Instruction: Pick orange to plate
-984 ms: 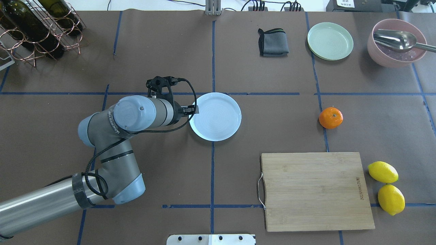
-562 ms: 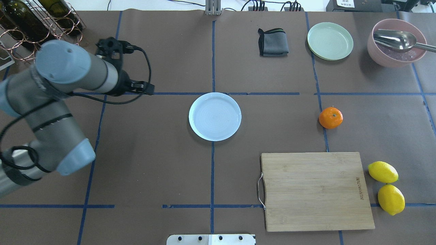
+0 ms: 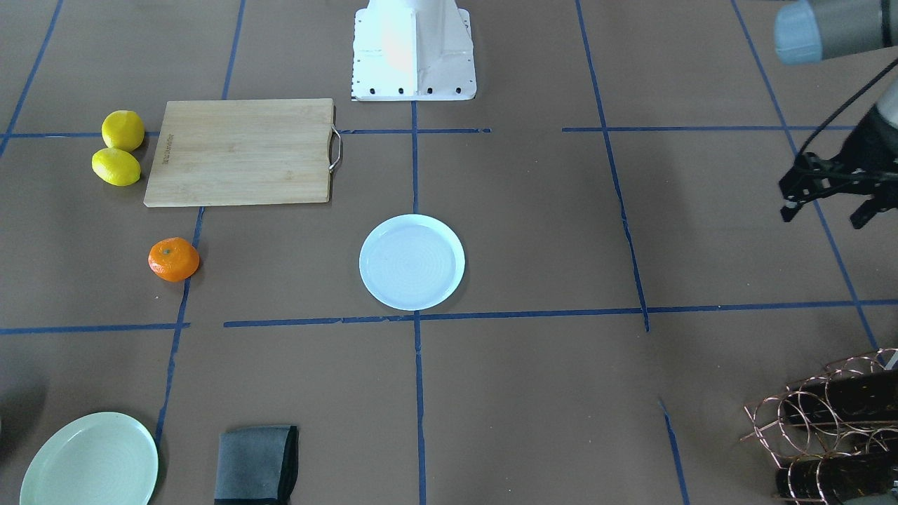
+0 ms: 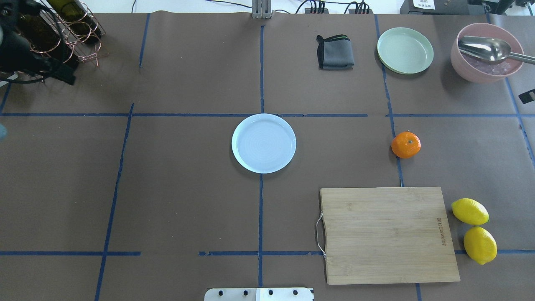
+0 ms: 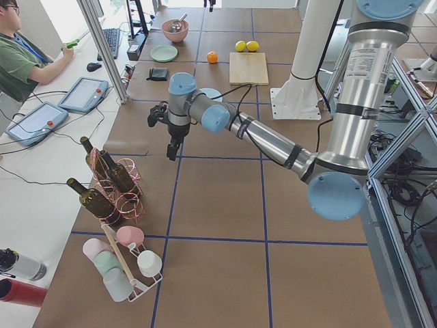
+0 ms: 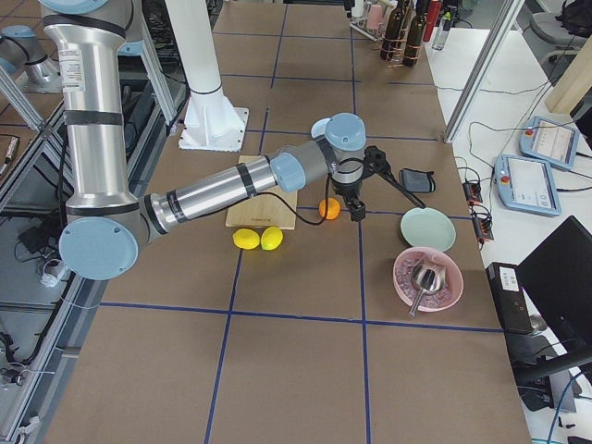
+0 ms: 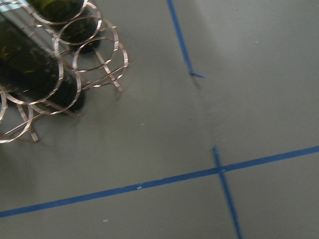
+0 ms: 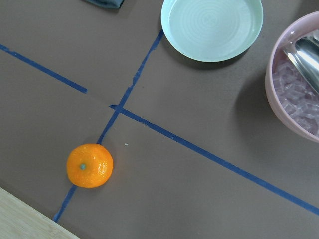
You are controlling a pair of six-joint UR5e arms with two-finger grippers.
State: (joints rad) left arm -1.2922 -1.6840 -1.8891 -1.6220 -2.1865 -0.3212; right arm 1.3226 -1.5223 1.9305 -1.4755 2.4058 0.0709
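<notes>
Fingers on the left gripper [image 3: 822,219] stand spread and empty, off by the wine rack [image 4: 62,37], well apart from the work. The right gripper [image 6: 357,208] is parted too; it hangs near the orange [image 4: 406,144]. The fruit sits on a tape line [image 4: 397,167] just past the cutting board [image 4: 384,234]. Beyond, mid-table, the plate [image 4: 264,143] holds nothing. By this, grasp, carry and release are all yet to do.

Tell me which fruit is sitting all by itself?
The orange: it sits alone on a blue tape line, while the two yellow lemons lie together beside the cutting board.
</notes>
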